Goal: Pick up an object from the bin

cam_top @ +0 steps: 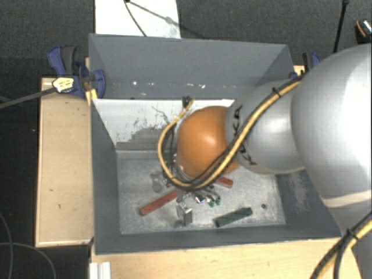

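Camera: looked down on my bin (186, 65) from above, somewhat from one side.
Nearness: fairly close, whole bin within frame.
My arm (325, 121): stood at the view's right.

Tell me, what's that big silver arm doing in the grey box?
A robot arm reaches into the grey bin from the right, its gripper low over the floor near the middle. A reddish-brown stick lies right beside it, a dark green stick a little further right. Whether it has grabbed anything can't be seen.
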You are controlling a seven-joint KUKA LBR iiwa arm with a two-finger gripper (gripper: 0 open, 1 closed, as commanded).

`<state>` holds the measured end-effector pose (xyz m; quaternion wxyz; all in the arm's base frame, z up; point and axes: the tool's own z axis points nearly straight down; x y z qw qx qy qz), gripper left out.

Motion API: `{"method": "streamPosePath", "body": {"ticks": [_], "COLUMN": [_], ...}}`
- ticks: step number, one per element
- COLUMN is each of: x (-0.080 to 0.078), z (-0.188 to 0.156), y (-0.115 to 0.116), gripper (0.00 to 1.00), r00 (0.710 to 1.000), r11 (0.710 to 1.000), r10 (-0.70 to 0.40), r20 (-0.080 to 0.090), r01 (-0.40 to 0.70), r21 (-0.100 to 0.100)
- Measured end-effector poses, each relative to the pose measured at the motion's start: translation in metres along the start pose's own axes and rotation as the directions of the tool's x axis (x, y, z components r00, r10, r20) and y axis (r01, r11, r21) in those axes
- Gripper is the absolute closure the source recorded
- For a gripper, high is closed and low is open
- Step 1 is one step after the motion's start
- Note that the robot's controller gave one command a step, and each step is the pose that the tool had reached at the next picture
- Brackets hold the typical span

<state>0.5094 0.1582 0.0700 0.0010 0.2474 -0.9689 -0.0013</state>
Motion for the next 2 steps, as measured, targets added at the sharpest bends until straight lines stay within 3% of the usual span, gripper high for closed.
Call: {"method": "streamPosePath", "body": {"ticks": [1, 2], "x": [0.0, 0.031], "z": [0.0, -0.147], "y": [-0.002, -0.073], "gripper": [1.0, 1.0], "r00": [1.0, 0.925], "r11": [1.0, 0.925], "r10": [0.01, -0.379], "r20": [0.0, 0.005], "r01": [-0.01, 0.379], "r21": [0.002, 0.009]}}
